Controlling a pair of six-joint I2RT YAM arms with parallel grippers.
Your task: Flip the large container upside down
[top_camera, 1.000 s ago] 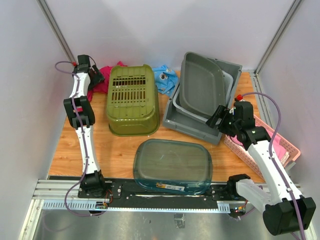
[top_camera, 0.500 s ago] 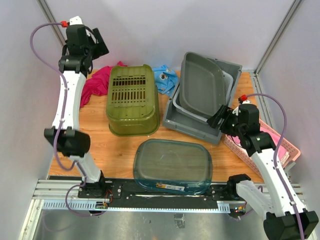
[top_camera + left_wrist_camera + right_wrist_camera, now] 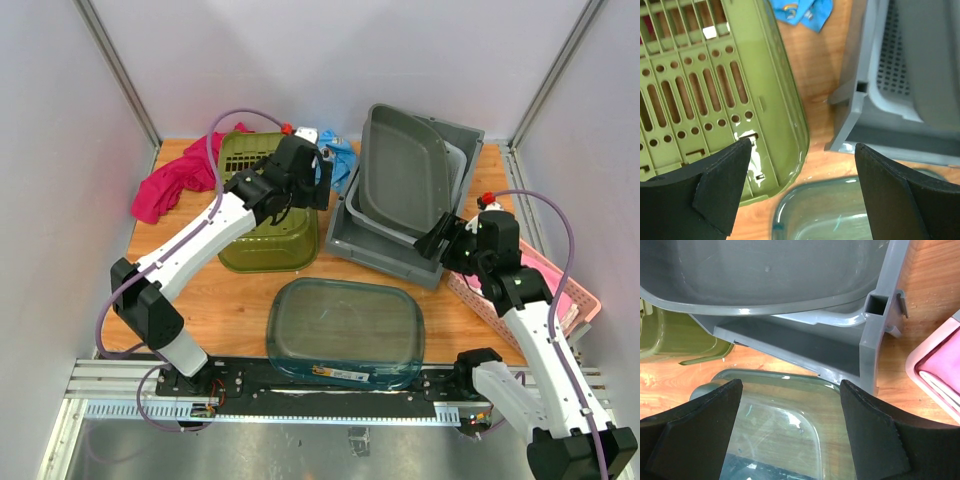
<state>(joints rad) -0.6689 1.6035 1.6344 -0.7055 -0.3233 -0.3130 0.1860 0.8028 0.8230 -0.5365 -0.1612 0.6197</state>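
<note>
Judging by its upright stance, the grey crate (image 3: 385, 250) was not yet turned; a green basket (image 3: 250, 250) sat just left of it. The left gripper (image 3: 802, 146) hovered wide open and empty beside the crate's left wall. The right gripper (image 3: 790, 382) was equally spread and empty at its near right corner.

Large olive container (image 3: 268, 244), slotted base upward

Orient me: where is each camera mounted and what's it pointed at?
Top external: above and behind the bases, looking down on the table; both arms show.
Left wrist: looks down past the open left gripper at green basket and grey crate.
Right wrist: looks down past the open right gripper at the crate's corner.
Shared: clear container, in all three.
</note>
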